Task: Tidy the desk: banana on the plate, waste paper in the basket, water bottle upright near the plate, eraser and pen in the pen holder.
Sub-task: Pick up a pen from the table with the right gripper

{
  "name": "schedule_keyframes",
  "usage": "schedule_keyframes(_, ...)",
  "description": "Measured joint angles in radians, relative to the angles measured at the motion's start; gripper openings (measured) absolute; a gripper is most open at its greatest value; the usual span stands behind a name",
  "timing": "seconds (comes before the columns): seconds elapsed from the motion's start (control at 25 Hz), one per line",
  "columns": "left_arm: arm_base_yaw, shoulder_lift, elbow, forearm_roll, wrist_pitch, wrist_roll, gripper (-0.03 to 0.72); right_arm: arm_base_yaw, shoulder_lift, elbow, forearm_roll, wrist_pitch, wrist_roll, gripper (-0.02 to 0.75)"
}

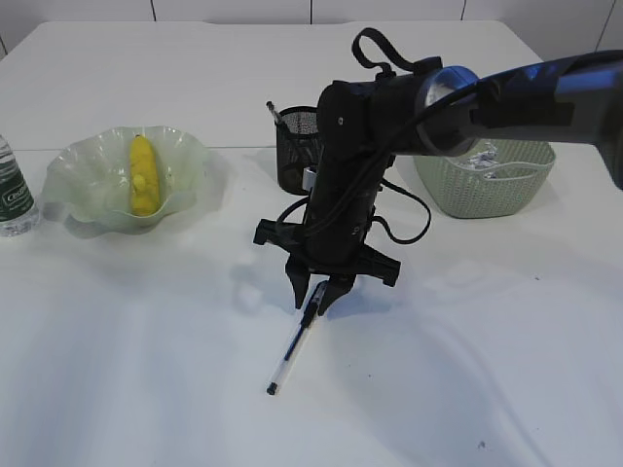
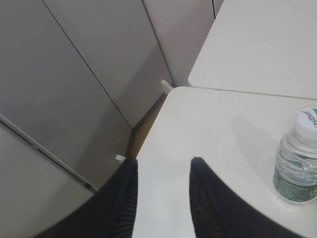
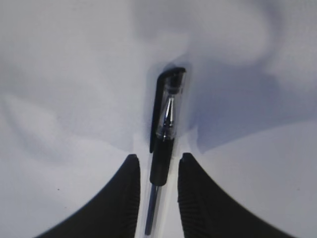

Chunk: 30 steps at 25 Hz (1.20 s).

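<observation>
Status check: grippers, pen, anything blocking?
Right gripper straddling pen lying on desk, jaws not visibly clamped. Left gripper open, empty, near water bottle. Nothing blocking path to pen holder.

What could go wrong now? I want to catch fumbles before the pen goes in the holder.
The right claw straddles the pen near its cap end, so the long free end could swing or slip once lifted. The holder sits right behind the arm and already has a pen in it; a tilted pen may catch the rim or tip it.
</observation>
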Motion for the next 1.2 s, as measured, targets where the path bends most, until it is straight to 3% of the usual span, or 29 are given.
schedule_keyframes(1.2, 0.0, 0.0, 0.0, 0.0, 0.0, 0.0, 0.241, 0.0, 0.0, 0.0, -0.033, -0.003, 0.004, 0.202)
